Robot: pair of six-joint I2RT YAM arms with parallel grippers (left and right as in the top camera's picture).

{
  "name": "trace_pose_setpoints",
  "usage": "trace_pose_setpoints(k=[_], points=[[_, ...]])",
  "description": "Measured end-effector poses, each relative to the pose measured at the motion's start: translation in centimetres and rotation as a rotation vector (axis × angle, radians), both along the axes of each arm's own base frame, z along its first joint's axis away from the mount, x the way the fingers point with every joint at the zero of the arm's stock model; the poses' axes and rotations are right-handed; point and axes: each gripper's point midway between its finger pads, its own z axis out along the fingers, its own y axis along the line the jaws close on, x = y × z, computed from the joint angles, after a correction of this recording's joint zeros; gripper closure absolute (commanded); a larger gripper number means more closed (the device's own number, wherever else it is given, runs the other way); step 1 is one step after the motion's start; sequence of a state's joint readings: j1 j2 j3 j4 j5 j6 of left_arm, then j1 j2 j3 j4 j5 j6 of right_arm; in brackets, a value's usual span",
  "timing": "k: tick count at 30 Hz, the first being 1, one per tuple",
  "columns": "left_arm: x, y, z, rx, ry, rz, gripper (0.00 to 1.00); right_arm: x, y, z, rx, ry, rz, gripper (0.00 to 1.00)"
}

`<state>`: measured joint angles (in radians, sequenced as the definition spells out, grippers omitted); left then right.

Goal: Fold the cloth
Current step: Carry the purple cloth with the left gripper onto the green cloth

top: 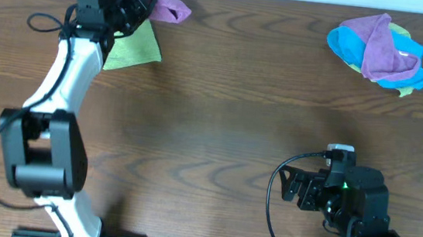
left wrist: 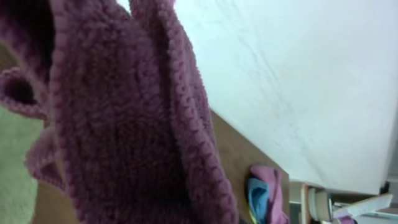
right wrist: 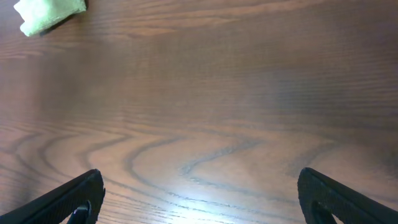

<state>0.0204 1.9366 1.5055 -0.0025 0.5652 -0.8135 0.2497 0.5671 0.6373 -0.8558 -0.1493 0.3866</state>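
My left gripper (top: pixel 133 2) is at the far left of the table and is shut on a purple cloth (top: pixel 160 1), which hangs from it. That cloth covers about the left half of the left wrist view (left wrist: pixel 118 118) and hides the fingers. A green cloth (top: pixel 134 49) lies flat on the table just below the left gripper; it also shows in the right wrist view (right wrist: pixel 50 15). My right gripper (right wrist: pixel 199 196) is open and empty, well above bare table near the front right (top: pixel 298 187).
A pile of blue, purple and yellow-green cloths (top: pixel 381 51) lies at the far right; it also shows small in the left wrist view (left wrist: pixel 264 196). A white wall runs along the table's far edge (left wrist: pixel 298 81).
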Motion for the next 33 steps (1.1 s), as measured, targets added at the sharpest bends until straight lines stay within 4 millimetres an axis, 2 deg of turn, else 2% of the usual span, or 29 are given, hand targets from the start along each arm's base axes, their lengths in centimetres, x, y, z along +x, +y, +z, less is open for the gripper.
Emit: trace_pose_setpoints(k=[5,9,14,26,30,33], points=[[2.0,1.5,-1.7,-0.013,0.015,0.002,0.94,0.0,0.0,0.0,0.000,0.000,0.000,0.01],[2.3,2.9,-2.4,-0.019,0.026,0.013,0.94,0.0,0.0,0.0,0.000,0.000,0.000,0.01],[1.6,3.8,-3.5,-0.003,0.068,0.003,0.94,0.0,0.0,0.0,0.000,0.000,0.000,0.01],[-0.6,4.1,-6.5,0.108,0.170,-0.056,0.94,0.0,0.0,0.0,0.000,0.000,0.000,0.01],[-1.4,5.1,-7.6,0.154,0.210,-0.051,0.94,0.0,0.0,0.0,0.000,0.000,0.000,0.01],[-2.1,6.6,-8.5,0.195,0.248,-0.033,0.94,0.0,0.0,0.0,0.000,0.000,0.000,0.01]])
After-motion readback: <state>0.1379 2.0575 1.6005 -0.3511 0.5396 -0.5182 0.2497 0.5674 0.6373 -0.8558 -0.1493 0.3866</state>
